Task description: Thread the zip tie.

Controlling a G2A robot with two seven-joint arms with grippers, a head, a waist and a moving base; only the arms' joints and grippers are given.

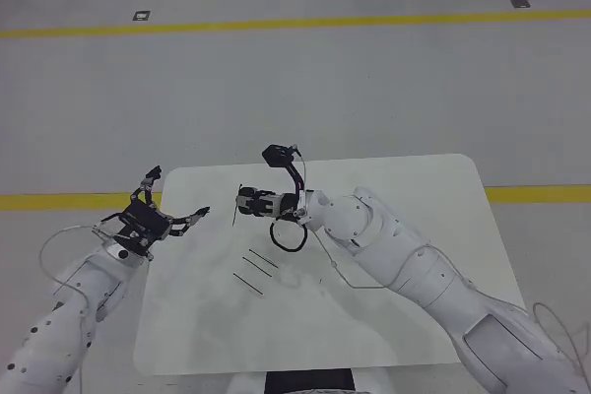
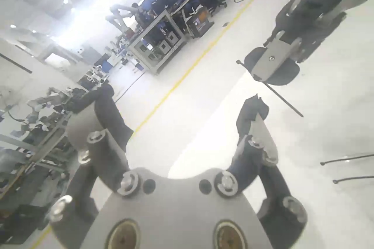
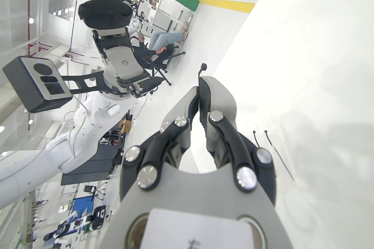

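While zip tie (image 2: 280,97) pinched, left jaws stay open.

left arm (image 1: 79,286) jaws spread wide, right arm (image 1: 414,261) jaws pinched together, tips facing

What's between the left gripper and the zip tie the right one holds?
Nothing: in the top view only bare table separates the left gripper from the zip tie.

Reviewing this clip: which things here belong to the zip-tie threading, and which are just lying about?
In the job: held zip tie, pinched in the shut right gripper; open left gripper, empty.
Lying about: spare zip ties flat on the table.
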